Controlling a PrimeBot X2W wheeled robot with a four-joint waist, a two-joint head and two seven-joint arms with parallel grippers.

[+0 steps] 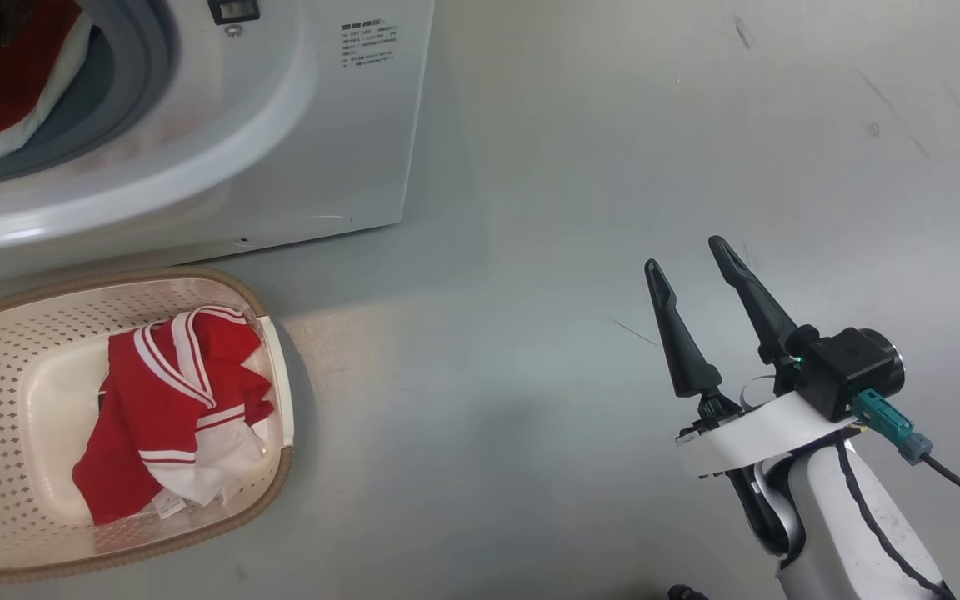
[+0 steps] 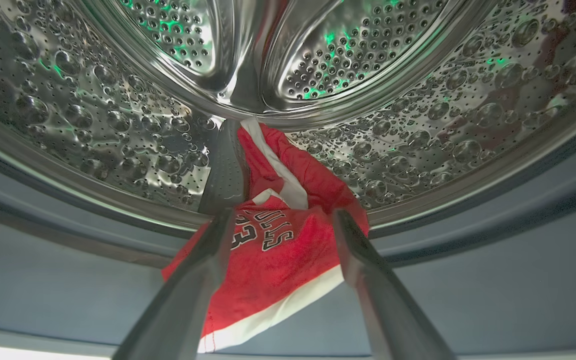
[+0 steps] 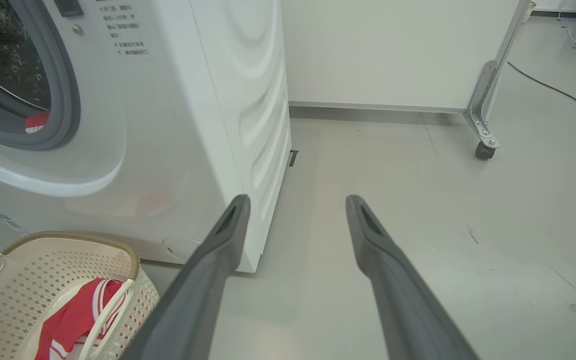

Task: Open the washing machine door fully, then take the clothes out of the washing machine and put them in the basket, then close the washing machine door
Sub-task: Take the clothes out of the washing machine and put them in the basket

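Dark fingers of the left gripper (image 2: 283, 215) are spread wide on either side of a red jersey (image 2: 278, 250) lying at the near lip of the drum (image 2: 93, 125); nothing is gripped yet. Wide-spread and empty, the right gripper (image 1: 686, 254) is held over bare floor, right of the washing machine (image 1: 322, 125). One red-and-white garment (image 1: 163, 400) is already laid in the basket (image 1: 280, 467). Roughly half is judged done: the jersey's removal and the door's closing are left.

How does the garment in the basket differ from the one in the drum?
The basket garment lies crumpled in the basket; the drum garment drapes over the drum lip, between the left gripper's open fingers. The basket garment shows striped trim, no lettering; the drum garment reads BULLS. Both are red with white trim.
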